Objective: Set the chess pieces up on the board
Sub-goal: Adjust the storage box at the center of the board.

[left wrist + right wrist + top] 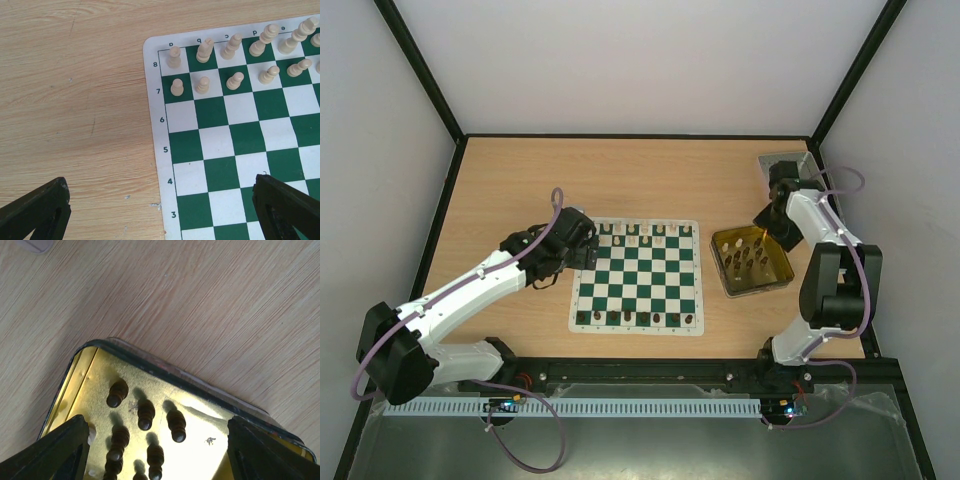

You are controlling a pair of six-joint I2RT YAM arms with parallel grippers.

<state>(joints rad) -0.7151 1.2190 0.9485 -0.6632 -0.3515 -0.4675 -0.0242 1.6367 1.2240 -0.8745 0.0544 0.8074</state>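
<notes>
In the left wrist view, the white border of the board carries small dark rank numbers down its left margin, each beside its row of squares: 8, 7, 6, 5, 4, 3; along the top margin stand file letters, seen upside down: a, b, c, d, e; from the overhead camera these border marks are too small to read.

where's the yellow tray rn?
Top view: the shiny yellow metal tray sits on the wooden table just right of the green-and-white checked chess mat; the right claw hangs over it, dark brown chess pieces inside.
</notes>
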